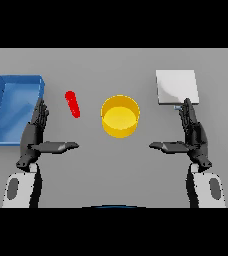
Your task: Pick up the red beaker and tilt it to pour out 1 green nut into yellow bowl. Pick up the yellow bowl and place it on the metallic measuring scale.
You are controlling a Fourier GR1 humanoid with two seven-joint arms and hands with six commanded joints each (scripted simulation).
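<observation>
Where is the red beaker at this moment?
In the head view, the red beaker lies left of centre on the table, between the blue tray and the yellow bowl.

Red beaker lies tilted, left of upright yellow bowl; scale right.

- I see the yellow bowl mid-frame, the red beaker lying to its left.
- Left hand and right hand rest lower down, fingers straight.
- Metallic scale upper right, blue tray far left.

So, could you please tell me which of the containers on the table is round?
The yellow bowl at the centre; the blue bin at far left is rectangular.
</observation>
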